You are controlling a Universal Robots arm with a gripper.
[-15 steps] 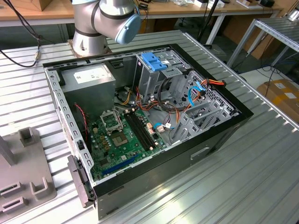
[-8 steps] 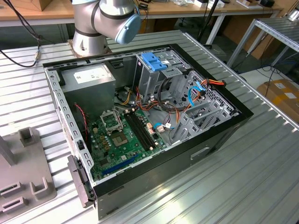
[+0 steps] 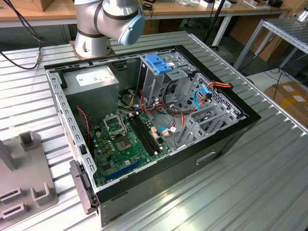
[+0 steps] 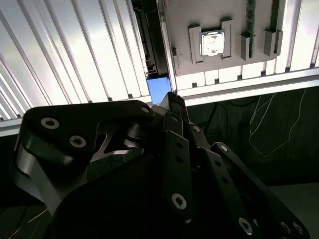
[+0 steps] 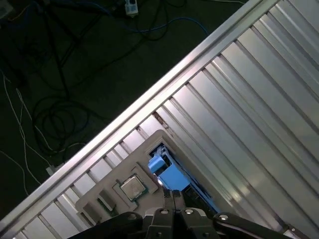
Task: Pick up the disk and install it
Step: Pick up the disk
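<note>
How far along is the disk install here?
Nothing looks done: the disk stands in the grey tray, outside the case. In hand: the gripper is at the disk's blue bracket; a grasp is unclear. Left: pickup and install.

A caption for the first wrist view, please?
Robot's tool right by the blue-framed disk, slotted in a grey tray on the ribbed metal table.

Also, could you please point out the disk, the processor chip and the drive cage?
disk (image 5: 172, 177), first wrist view, its blue bracket.
processor chip (image 5: 132, 186), first wrist view, its metal lid.
drive cage (image 3: 157, 62), exterior view, its blue top.
</note>
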